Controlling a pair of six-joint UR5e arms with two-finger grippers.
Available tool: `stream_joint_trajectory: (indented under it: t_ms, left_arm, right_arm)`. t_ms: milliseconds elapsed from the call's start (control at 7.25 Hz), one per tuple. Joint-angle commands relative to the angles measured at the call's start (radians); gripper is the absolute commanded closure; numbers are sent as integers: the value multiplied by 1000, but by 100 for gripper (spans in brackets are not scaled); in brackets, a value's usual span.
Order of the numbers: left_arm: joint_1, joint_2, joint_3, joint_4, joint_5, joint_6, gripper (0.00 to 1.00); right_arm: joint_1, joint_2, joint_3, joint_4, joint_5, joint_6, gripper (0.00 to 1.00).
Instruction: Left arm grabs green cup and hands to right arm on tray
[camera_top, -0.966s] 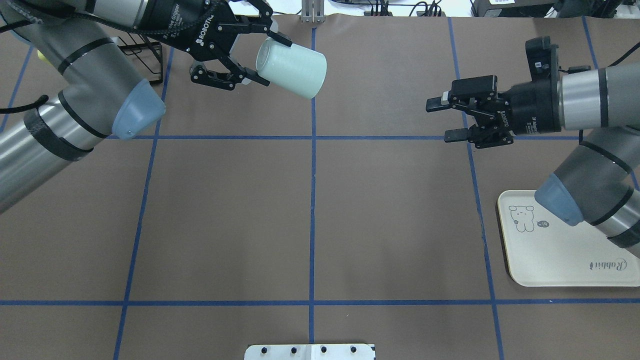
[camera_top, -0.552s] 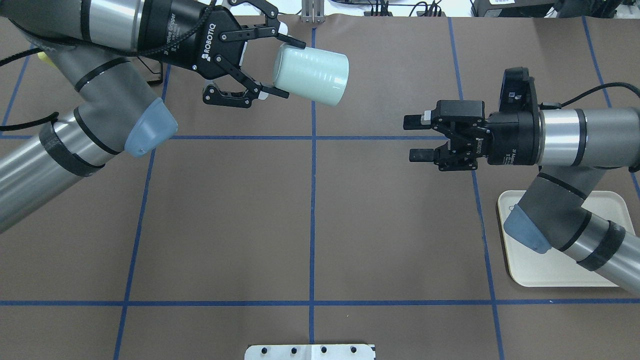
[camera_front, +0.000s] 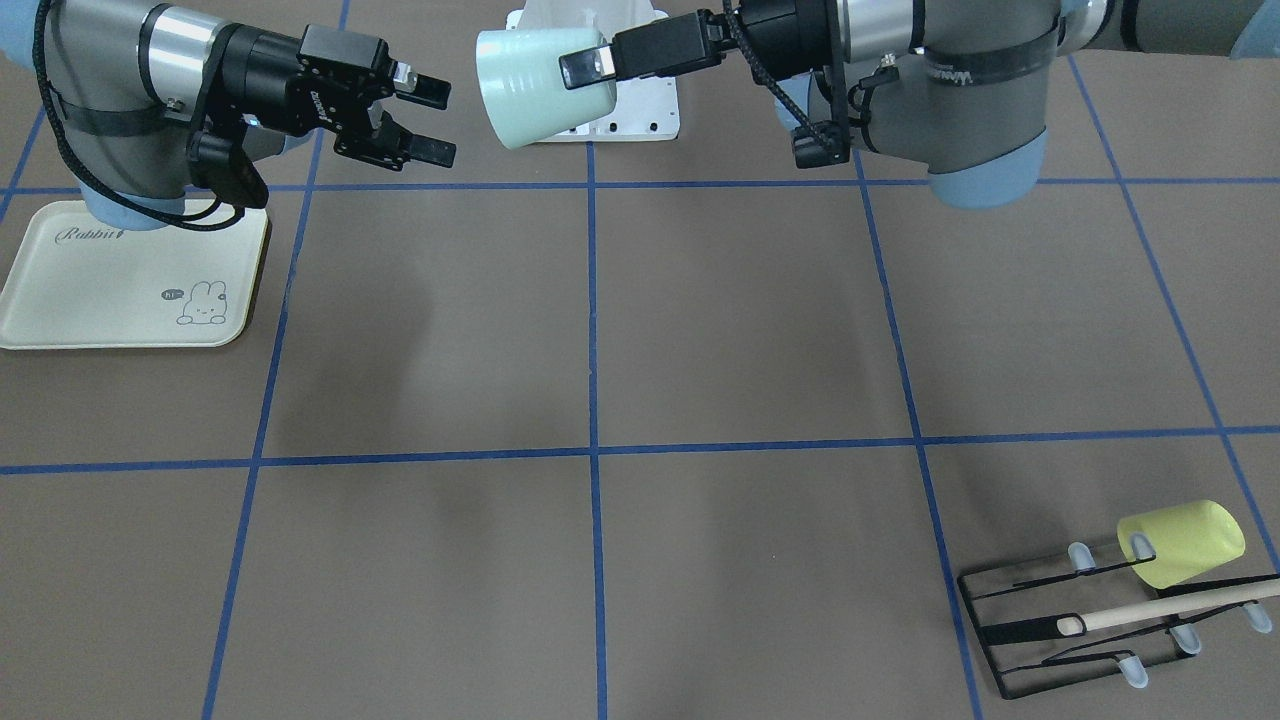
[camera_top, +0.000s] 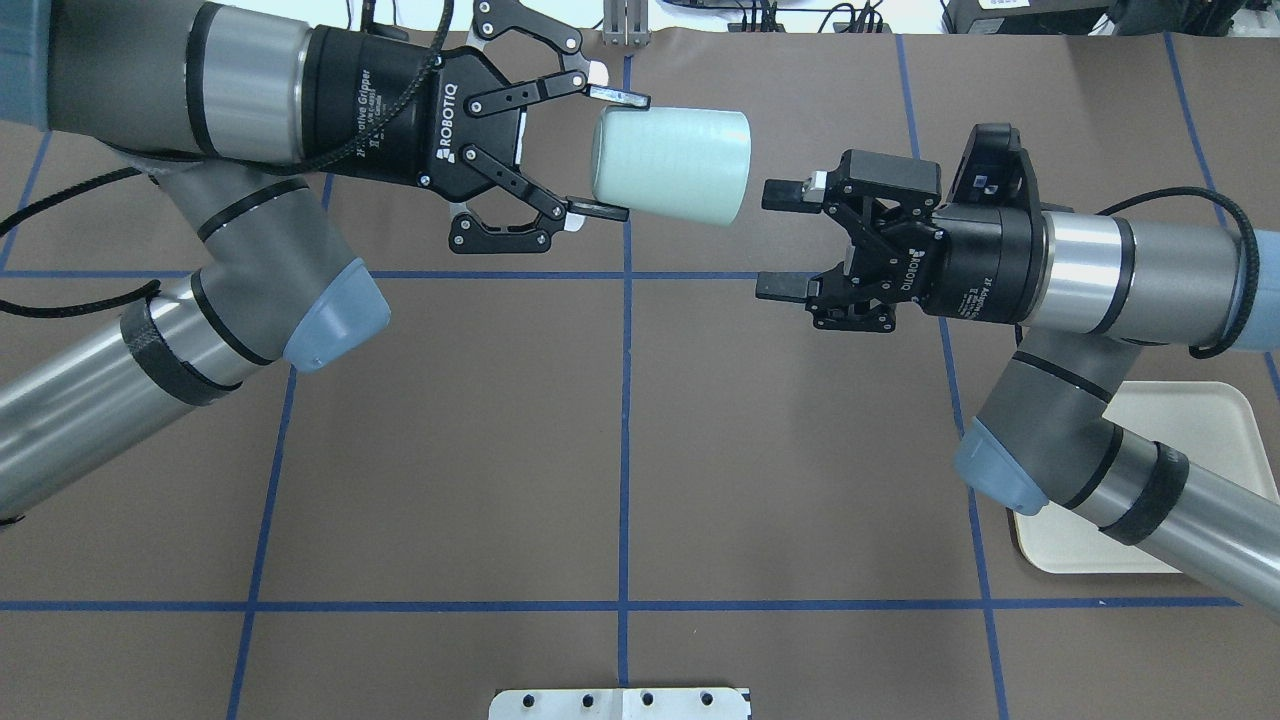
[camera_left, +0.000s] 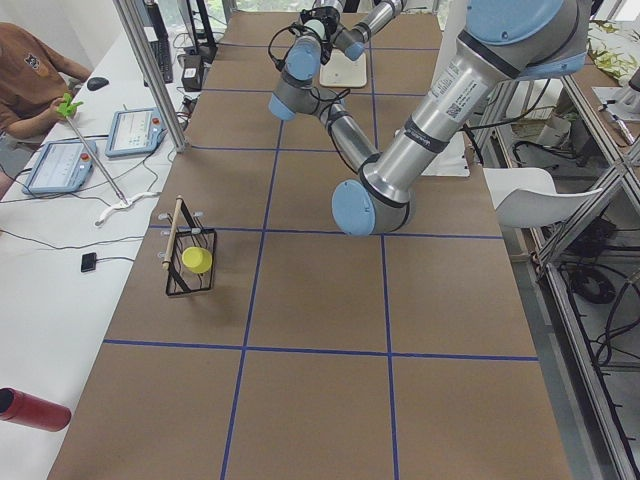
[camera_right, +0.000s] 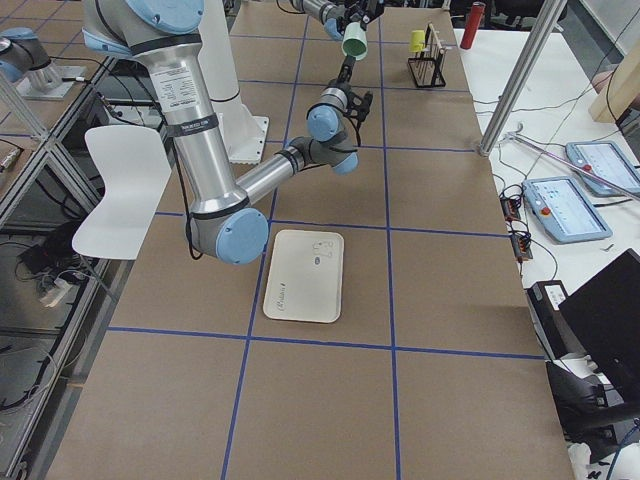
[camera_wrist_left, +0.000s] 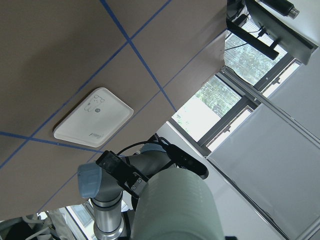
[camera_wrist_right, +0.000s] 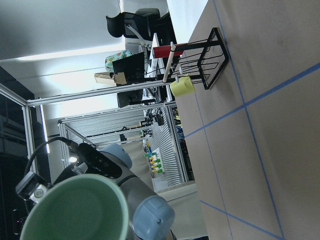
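The green cup (camera_top: 670, 165) is held on its side in the air over the table's far middle, with its mouth toward the right arm. My left gripper (camera_top: 610, 153) is shut on the cup's base end. My right gripper (camera_top: 778, 240) is open and empty, just right of the cup's rim with a small gap between them. In the front view the cup (camera_front: 525, 90) sits between the right gripper (camera_front: 437, 122) and the left gripper (camera_front: 575, 85). The right wrist view looks into the cup's mouth (camera_wrist_right: 75, 210). The cream tray (camera_top: 1200, 430) lies under the right arm's elbow and holds nothing (camera_front: 100, 290).
A black wire rack (camera_front: 1060, 620) with a pale yellow cup (camera_front: 1180, 545) and a wooden stick stands at the table's far left corner, behind the left arm. A white base plate (camera_top: 620, 703) sits at the near edge. An operator sits beside the table in the left view.
The left arm carried the cup rightward to the centre line and levelled it. The right gripper moved left and up toward the cup's mouth, staying open. Its elbow now covers part of the tray.
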Motion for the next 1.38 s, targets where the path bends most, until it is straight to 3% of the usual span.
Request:
stream_joint_trajectory:
  t_ms: [0, 138, 552, 966, 1241]
  left_arm:
    - [9, 2, -9, -3, 29, -26, 100]
    - [29, -3, -11, -3, 77, -35, 100]
    - [60, -8, -12, -5, 102, -40, 100]
    - [67, -9, -26, -2, 102, -80, 100]
    - [102, -9, -24, -2, 103, -83, 100]
  right_arm:
    - [-22, 10, -10, 37, -42, 14, 1]
    - [-31, 17, -10, 38, -42, 14, 2]
    - [-42, 27, -30, 161, -54, 9, 7]
    - [-45, 32, -35, 199, -66, 5, 26]
    - [-45, 35, -35, 201, -68, 6, 26]
